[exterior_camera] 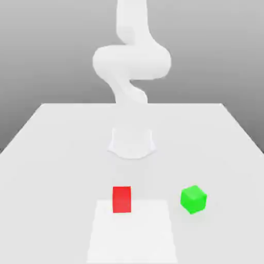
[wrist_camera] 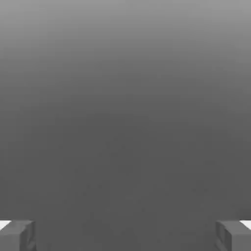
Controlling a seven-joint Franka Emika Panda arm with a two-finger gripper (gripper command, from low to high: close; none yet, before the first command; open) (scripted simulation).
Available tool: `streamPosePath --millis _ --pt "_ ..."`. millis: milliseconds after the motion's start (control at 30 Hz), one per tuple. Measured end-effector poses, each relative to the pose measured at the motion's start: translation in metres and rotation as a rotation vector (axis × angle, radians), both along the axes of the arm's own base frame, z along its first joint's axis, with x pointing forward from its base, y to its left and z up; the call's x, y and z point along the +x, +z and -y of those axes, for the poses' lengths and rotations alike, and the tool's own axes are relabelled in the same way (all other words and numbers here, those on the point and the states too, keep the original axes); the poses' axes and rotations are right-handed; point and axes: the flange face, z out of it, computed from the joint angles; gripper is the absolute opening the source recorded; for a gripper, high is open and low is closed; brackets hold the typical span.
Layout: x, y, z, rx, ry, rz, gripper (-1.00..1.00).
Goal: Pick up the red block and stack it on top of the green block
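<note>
The red block (exterior_camera: 121, 199) sits on the white table (exterior_camera: 56, 154), toward the front and near the middle. The green block (exterior_camera: 193, 199) rests on the same table, apart from the red one, toward the exterior view's right, turned so that a corner faces the camera. In the hand view my gripper (wrist_camera: 125, 238) is open, its two grey fingertips (wrist_camera: 17, 235) set wide apart with nothing between them and plain grey beyond. Neither block is touched.
The arm's white base (exterior_camera: 131, 144) stands at the middle of the table, behind the blocks, and its bulky links (exterior_camera: 131, 62) rise above it. A paler square patch (exterior_camera: 132, 232) lies in front of the red block.
</note>
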Motion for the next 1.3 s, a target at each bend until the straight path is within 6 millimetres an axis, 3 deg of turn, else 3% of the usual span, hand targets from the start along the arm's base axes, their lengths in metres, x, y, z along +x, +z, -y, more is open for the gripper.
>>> streamPosePath --millis 133,300,400,600,667,767,800,1033,1300 --pt "0.033 -0.099 0.006 -0.016 0.004 -0.148 0.0" --pt "0.039 -0.225 0.014 -0.024 0.011 -0.334 0.0" --pt "0.025 -0.3 0.019 -0.023 0.018 -0.454 0.0" --pt "-0.035 -0.452 0.025 -0.008 0.036 -0.694 0.0" --pt "-0.042 -0.48 0.025 -0.007 0.037 -0.716 0.0" --pt "-0.045 -0.507 0.025 -0.007 0.038 -0.722 0.0" --pt "-0.046 -0.514 0.025 -0.007 0.038 -0.723 -1.0" --pt "-0.046 -0.515 0.025 -0.007 0.038 -0.723 -1.0" --pt "-0.046 -0.457 0.025 -0.008 0.04 -0.724 -1.0"
